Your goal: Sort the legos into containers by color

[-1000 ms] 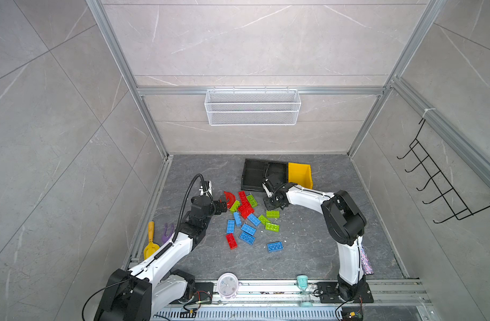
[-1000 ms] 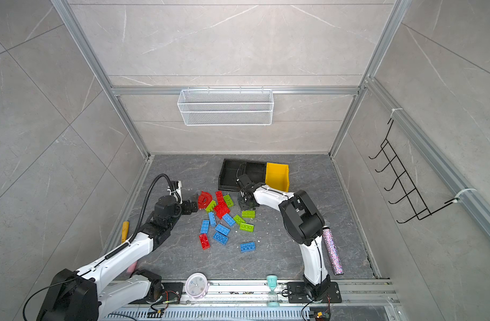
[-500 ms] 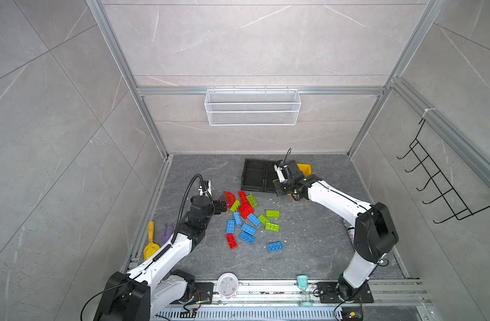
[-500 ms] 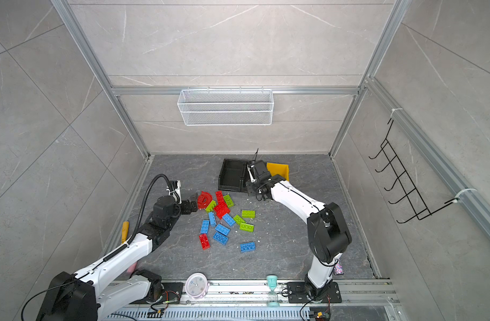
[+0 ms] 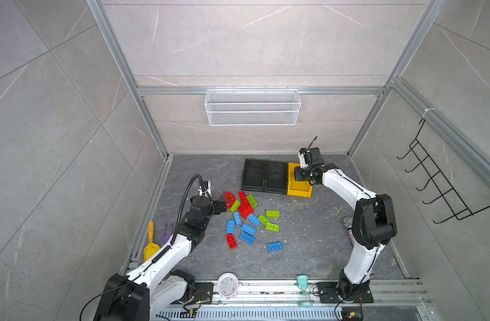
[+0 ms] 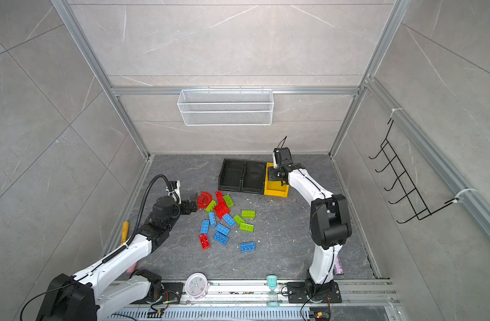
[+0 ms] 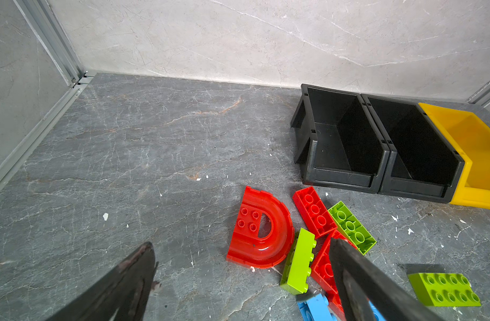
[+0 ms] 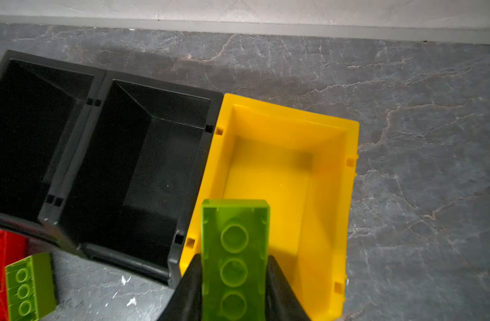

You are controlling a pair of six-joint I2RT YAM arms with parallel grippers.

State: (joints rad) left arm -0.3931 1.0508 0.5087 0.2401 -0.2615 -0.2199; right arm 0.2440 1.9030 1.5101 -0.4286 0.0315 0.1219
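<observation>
Front edge of the tabletop [image 5: 307, 250]: you see a pink clock [image 5: 227, 284] and a teal hourglass [image 5: 303, 289] on the rail. A yellow shovel [image 5: 150, 246] and a purple piece [image 5: 167, 230] lie along the left edge.

Middle of the tabletop: the loose legos [image 5: 248, 229] are scattered, with red, blue and lime green mixed. Nearest the front, a blue brick [image 5: 275, 246] lies apart from the rest, and a red brick [image 5: 231, 240] lies to its left. Further back the pile tightens and several bricks touch.

Your left jaws stand wide open, gripping nothing, low at the pile's left end. The red arch [image 7: 282, 228] lies flat just ahead of the tips, and a lime brick on its side [image 7: 299, 258] touches it.

Back edge, right of middle: the containers sit in a touching row. The outer black container [image 5: 255, 175] comes first, then the middle black container [image 5: 277, 178], then the yellow container [image 5: 298, 191] at the right end. Their low fronts face the pile.

Your right jaws are closed on a lime green brick [image 8: 234, 250], gripped by its long sides, hollow underside toward the wrist camera. It hangs above the yellow container's front part.

Back wall: a white wire basket [image 5: 252, 111] hangs above the row.
</observation>
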